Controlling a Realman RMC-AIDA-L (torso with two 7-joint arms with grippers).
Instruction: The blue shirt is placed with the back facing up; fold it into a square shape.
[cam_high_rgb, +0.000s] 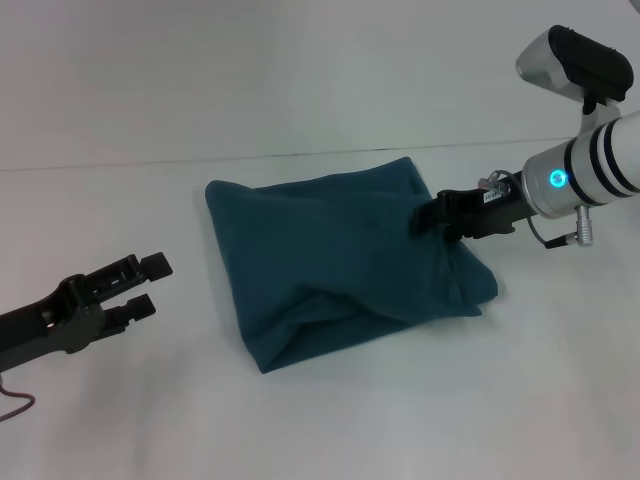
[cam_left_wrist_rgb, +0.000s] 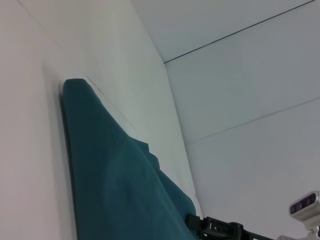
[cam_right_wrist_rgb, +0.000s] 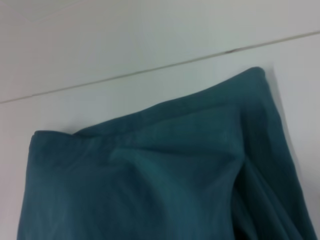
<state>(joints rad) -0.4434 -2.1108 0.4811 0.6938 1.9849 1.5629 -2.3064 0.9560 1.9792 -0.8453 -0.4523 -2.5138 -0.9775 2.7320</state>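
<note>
The shirt (cam_high_rgb: 340, 265) lies folded mid-counter (cam_high_rgb: 420, 420). The right claw (cam_high_rgb: 437, 218) is part open at its right edge; the left claw (cam_high_rgb: 148, 283), released, hovers well apart on the left.

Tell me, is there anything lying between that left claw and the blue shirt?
Nothing visible. Only bare white table separates the left gripper, its jaws open, from the blue shirt. The right gripper is already at the shirt's right side, its jaws against the cloth.
</note>
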